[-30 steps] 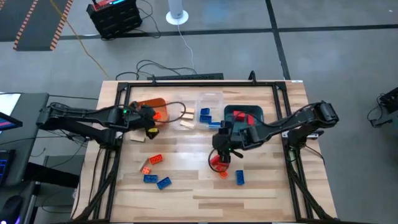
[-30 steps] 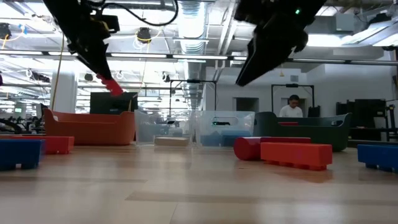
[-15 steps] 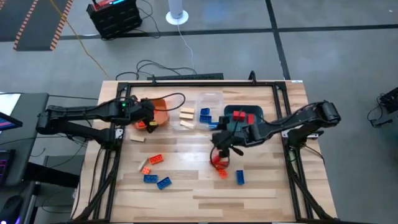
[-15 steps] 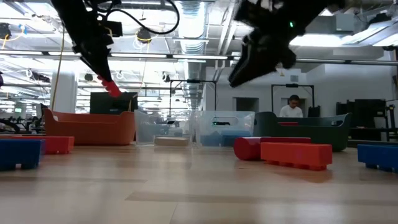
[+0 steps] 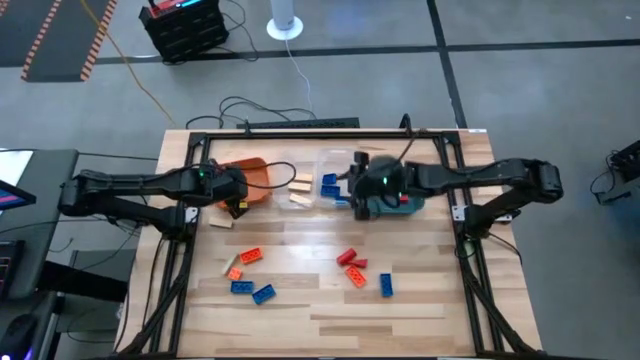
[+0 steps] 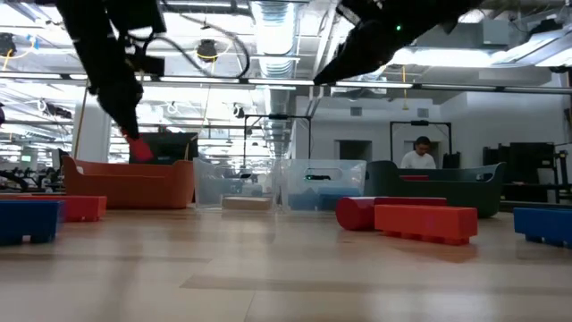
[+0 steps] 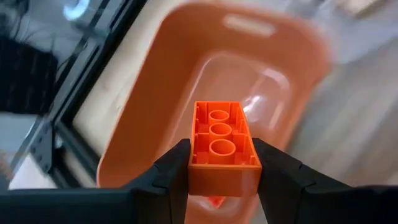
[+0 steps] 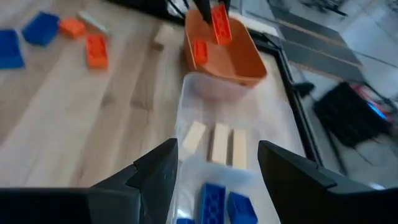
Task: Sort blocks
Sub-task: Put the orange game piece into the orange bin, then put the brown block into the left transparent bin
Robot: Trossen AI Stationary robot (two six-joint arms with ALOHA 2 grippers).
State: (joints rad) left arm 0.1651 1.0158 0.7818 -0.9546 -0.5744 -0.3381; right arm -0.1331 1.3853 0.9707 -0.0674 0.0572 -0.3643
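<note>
Loose blocks lie on the near half of the table [image 5: 300,300]: a blue pair [image 5: 252,291] and two orange blocks [image 5: 243,262] toward the left, two red blocks [image 5: 352,267], one orange block and one blue block [image 5: 386,285] toward the right, plus a tan block [image 5: 220,222] beside the left arm. Farther back stand four trays in a row. The left hand [image 7: 221,165] hangs over the orange tray [image 5: 250,172], pinching an orange block [image 7: 221,147] between its fingers, not yet released; another orange block already lies inside. One clear tray [image 8: 214,163] holds three tan blocks [image 8: 216,144] and the other several blue ones [image 8: 212,200]. The right hand [image 8: 217,163] hovers over the clear and teal trays, fingers spread, nothing between them. Judgement: sorting is roughly half done; about nine blocks remain loose. The table is pale wood inside a black frame; beyond it, grey floor, cables and a seated person far off.
</note>
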